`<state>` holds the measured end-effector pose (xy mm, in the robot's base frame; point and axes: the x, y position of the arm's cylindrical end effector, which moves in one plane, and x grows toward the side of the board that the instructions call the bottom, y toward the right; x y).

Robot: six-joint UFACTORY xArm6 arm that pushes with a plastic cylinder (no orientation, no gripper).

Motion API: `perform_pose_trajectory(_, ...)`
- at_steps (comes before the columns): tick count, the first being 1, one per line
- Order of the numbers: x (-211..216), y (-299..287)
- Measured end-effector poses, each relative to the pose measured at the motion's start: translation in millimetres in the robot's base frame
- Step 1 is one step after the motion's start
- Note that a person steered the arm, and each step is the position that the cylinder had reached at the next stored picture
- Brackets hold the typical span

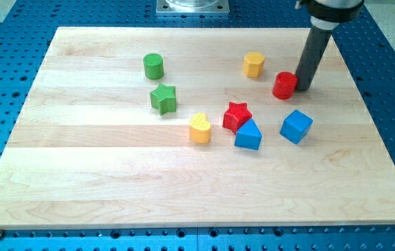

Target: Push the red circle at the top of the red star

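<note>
The red circle sits on the wooden board toward the view's upper right. My tip stands right against its right side, touching or nearly touching it. The red star lies lower and to the left of the circle, near the board's middle, about a block's width away from it.
A blue wedge-like block touches the red star's lower right. A blue cube lies below the red circle. A yellow heart, a yellow hexagon, a green star and a green cylinder lie elsewhere on the board.
</note>
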<state>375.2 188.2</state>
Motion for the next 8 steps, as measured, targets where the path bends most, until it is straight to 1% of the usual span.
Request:
perform_pose_trajectory(1, 30.9, -23.2)
perform_pose_trajectory(2, 40.2, -35.7)
perform_pose_trajectory(5, 30.5, -40.0)
perform_pose_trajectory(6, 29.6, -56.2)
perform_pose_trajectory(8, 30.7, -69.2)
